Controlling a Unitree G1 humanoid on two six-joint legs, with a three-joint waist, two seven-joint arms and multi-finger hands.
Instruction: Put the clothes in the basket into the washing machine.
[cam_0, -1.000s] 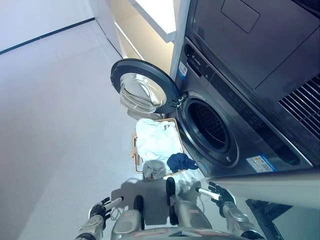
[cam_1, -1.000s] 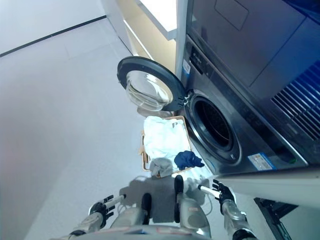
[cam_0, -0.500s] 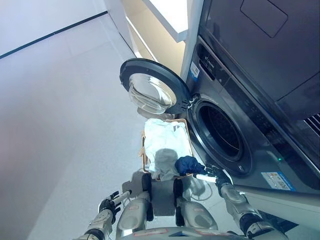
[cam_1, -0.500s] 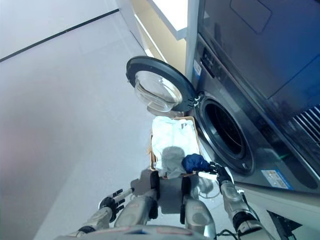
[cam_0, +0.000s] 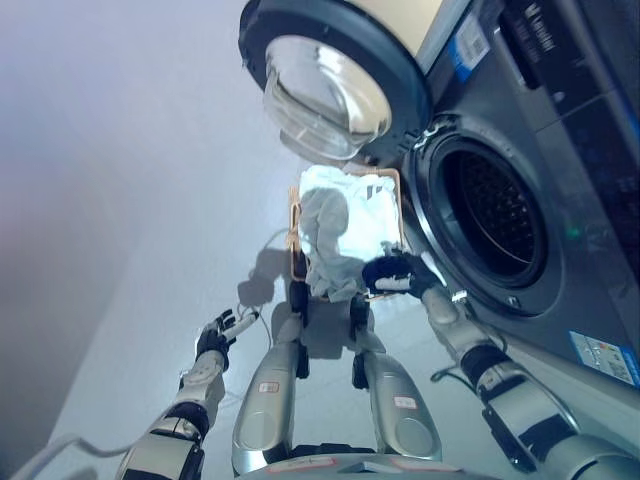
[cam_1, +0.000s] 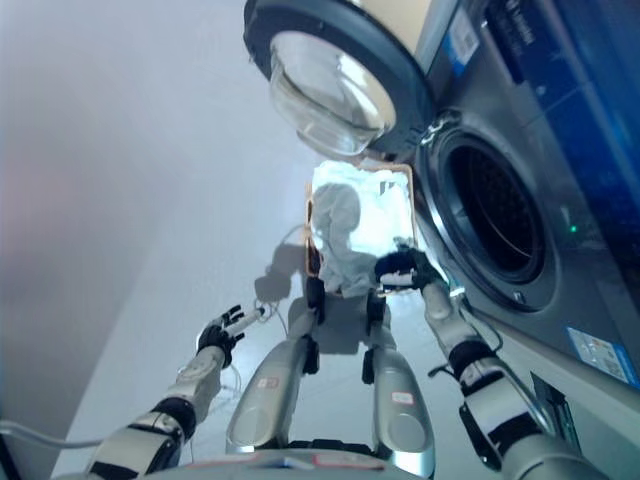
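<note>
A tan laundry basket (cam_0: 296, 238) stands on the floor in front of the washing machine, full of white clothes (cam_0: 345, 205), with some in shadow (cam_0: 328, 275) at its near end. A dark blue garment (cam_0: 380, 268) lies at the basket's near right corner. My right hand (cam_0: 412, 278) rests right against that blue garment, and the two dark shapes merge there. The machine's drum opening (cam_0: 495, 215) gapes dark to the right of the basket. My left hand (cam_0: 215, 335) hangs open over the floor, well left of the basket and holding nothing.
The round glass door (cam_0: 330, 80) is swung wide open and stands over the basket's far end. The washer's grey front (cam_0: 560, 300) fills the right side. Pale floor (cam_0: 130, 200) stretches away to the left.
The camera has tipped down and closer, so the whole scene has shifted. My right hand has gone forward from beside the basket onto the blue garment. My left hand stays low at the left.
</note>
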